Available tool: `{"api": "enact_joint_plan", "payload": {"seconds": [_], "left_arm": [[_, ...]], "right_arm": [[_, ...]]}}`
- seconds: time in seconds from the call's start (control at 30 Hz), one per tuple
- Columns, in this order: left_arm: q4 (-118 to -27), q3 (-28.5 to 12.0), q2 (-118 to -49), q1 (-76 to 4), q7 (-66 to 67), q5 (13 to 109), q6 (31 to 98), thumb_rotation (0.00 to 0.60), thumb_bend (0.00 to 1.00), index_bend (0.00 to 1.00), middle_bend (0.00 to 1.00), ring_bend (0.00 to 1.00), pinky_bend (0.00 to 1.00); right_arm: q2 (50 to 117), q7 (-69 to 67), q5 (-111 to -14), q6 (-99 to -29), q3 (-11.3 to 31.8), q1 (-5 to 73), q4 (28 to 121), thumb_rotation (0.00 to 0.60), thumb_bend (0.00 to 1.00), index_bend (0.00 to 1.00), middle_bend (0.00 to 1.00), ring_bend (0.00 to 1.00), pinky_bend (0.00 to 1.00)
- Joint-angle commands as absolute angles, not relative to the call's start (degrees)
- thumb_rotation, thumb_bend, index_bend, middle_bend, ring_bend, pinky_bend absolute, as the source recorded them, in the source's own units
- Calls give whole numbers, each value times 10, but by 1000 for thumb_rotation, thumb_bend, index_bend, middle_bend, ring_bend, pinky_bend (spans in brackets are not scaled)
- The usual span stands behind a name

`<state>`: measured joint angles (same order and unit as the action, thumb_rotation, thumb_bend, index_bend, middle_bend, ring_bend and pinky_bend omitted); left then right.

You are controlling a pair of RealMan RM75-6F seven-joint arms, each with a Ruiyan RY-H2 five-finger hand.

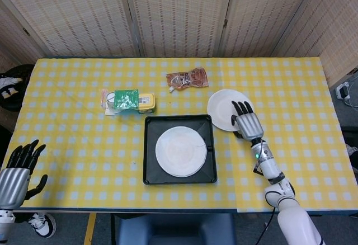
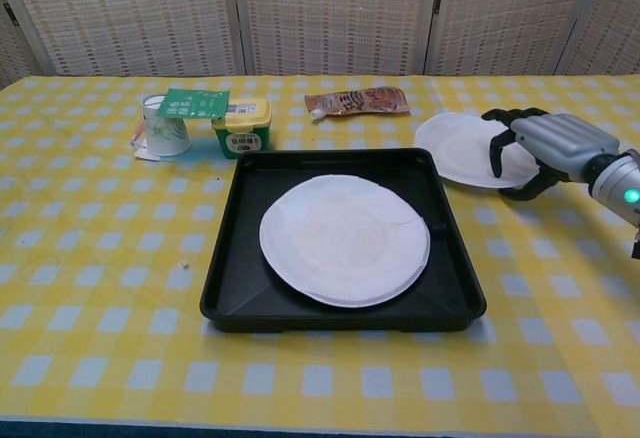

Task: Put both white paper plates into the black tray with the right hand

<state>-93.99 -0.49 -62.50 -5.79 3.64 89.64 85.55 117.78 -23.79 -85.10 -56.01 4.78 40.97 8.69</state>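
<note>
left robot hand (image 1: 19, 169) only in head view

— How's the light?
— Bright and even from above in both views; shadows are short and soft, such as the thin one under the glossy black square plastic tray (image 2: 450, 293).
— Any glare or blur?
— A faint sheen on that tray's rim; everything is sharp, with slight bending at the head view's edges.
</note>
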Motion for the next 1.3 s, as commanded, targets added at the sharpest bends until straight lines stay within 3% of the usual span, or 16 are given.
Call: {"api": "enact_joint_plan", "payload": {"seconds": [0.03,0.93,1.3], "left_arm": [[-941,-5,-623,-58,33,896,854,600,463,0,0,0,0],[-934,-12,-631,-53,46,892,868,600,463,0,0,0,0],[-933,-14,-635,-54,54,885,863,600,463,0,0,0,0]], "right_arm": [[1180,-241,-848,-566,51,414,84,600,350,604,113,51,0],[1179,-239,-844,-574,58,444,80,600,382,680,170,89,0],[1178,-265,-845,-571,56,446,74,600,390,543,139,86,0]]}}
